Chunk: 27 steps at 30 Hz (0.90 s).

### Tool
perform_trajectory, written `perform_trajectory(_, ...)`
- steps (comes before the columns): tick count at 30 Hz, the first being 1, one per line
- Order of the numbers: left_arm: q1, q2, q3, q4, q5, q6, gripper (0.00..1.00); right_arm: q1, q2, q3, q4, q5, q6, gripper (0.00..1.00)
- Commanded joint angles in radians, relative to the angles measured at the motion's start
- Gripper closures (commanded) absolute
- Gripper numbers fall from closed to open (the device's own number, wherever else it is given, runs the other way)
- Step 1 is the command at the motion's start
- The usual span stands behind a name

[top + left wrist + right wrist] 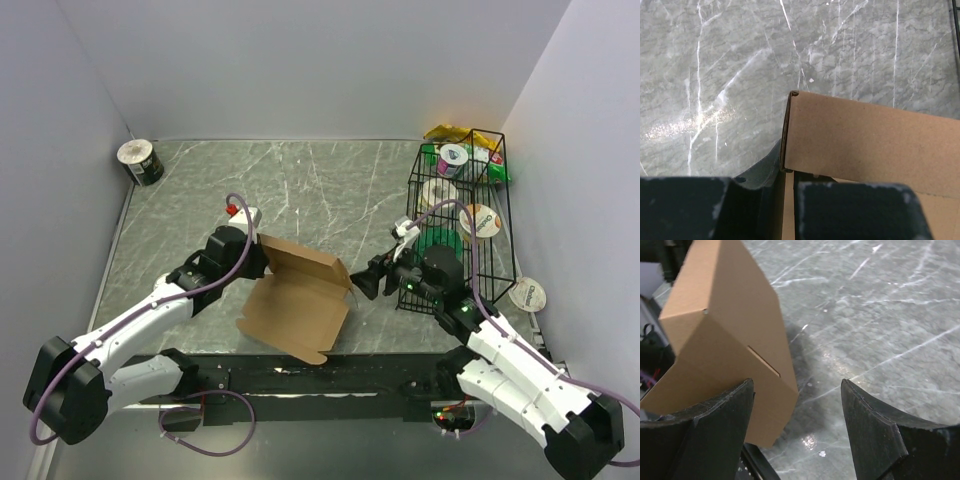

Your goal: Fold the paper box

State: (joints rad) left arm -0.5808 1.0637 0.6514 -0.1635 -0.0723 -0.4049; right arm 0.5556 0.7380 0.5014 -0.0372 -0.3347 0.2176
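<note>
Box point(300, 290) half-raised on tabletop point(300, 190) by front edge; left fingers point(258, 262) pinch rear wall's end; right fingers point(364, 284) spread just beside right corner. Risk: right push twists cardboard, pinch slips, wall flops.

I counted two black claws, left claw point(261, 256) and right claw point(359, 284); one plain brown cardboard paper box point(300, 300) between them; one black wire basket point(500, 200) beside the right.

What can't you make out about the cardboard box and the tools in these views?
- Top view: tips of the left tool, hidden behind the raised flap of the paper box.
- Left wrist view: most of the box, cut off by the frame edges.
- Top view: labels in the wire basket, too small.
</note>
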Motion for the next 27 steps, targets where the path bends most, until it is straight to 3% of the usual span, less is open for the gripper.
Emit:
perform_trajectory(1,0.009,-0.019,0.051,0.002,0.023,0.003,0.99,-0.005,-0.037,0.005,-0.023,-0.107,-0.034,0.23)
perform_trajectory(14,0.021,-0.051,0.059,-0.005,0.065,0.012,0.99,-0.005,-0.028,-0.018,0.032,-0.22,-0.044,0.23)
perform_trajectory(27,0.021,-0.057,0.05,0.005,0.104,0.018,0.99,0.0,0.073,-0.008,0.178,-0.191,-0.05,0.24)
